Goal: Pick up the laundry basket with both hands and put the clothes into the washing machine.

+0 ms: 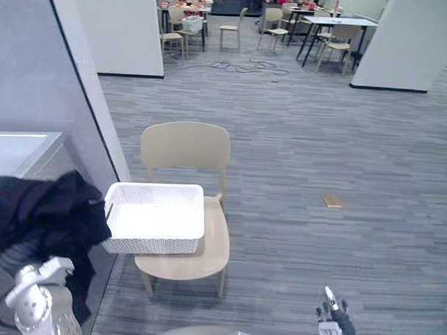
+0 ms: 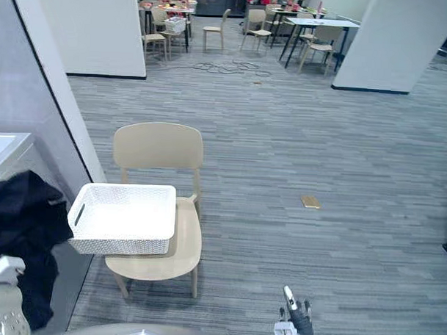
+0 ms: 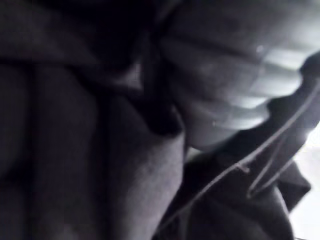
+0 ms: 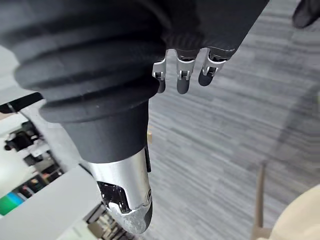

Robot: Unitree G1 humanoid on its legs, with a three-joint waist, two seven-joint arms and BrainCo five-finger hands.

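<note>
Black clothes (image 1: 42, 209) bunched over my left hand (image 3: 225, 85), grip I cannot tell; right hand (image 1: 334, 322) fingers (image 4: 182, 80) apart, empty; white laundry basket (image 1: 155, 220) on chair (image 1: 186, 145), well ahead of them.

Right hand (image 4: 182, 75): a dark ribbed cover (image 4: 85, 65) like stacked rubbery rings wraps the base of its thumb; short silver fingers (image 4: 181, 74) end in rounded dark tips, with small metal hinges showing; the thumb (image 4: 127, 200) is thicker, polished silver with black insets; left arm (image 1: 34, 302) is a pale silver-grey rounded shell.
</note>
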